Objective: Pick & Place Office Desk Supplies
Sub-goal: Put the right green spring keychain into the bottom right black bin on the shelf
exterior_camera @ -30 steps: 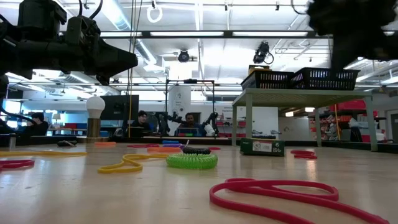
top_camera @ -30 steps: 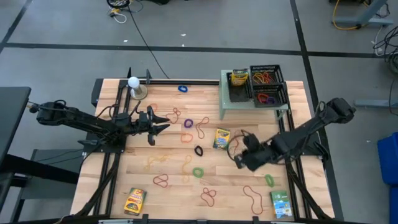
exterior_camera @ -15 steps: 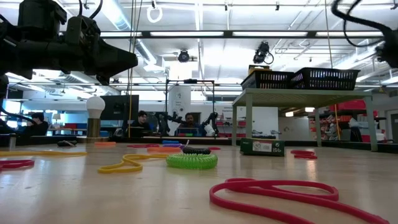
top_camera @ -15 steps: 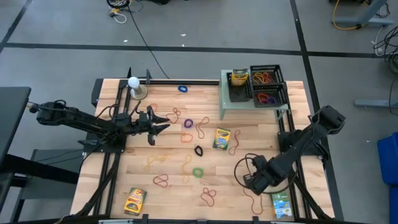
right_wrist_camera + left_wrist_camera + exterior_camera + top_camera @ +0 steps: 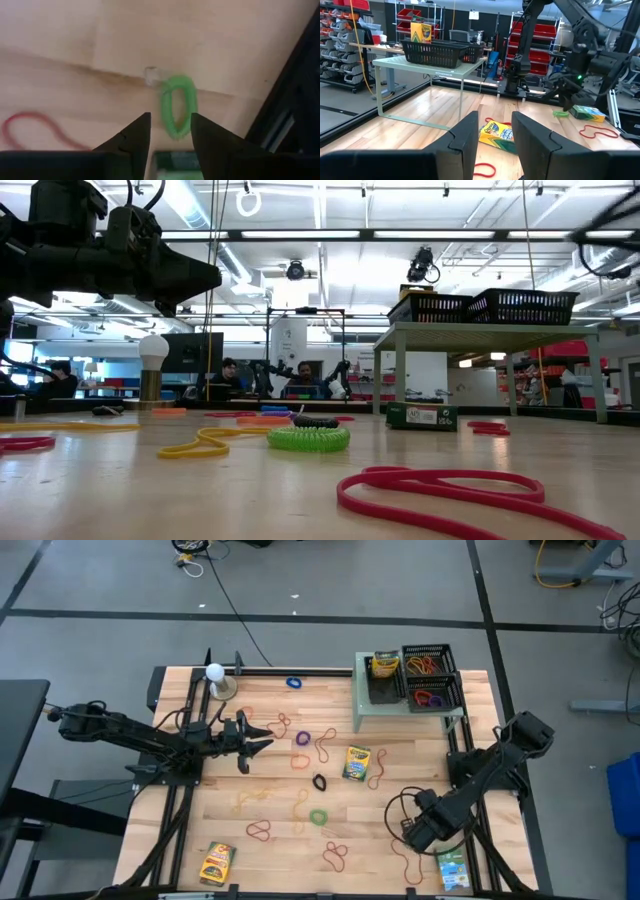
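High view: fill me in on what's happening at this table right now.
The right gripper is down over the table's front right corner, open, with a green rubber band lying just ahead of it and a crayon box beside it. The left gripper hovers open over the left side, holding nothing. Rubber bands and crayon boxes lie scattered on the table; some already sit in the black baskets.
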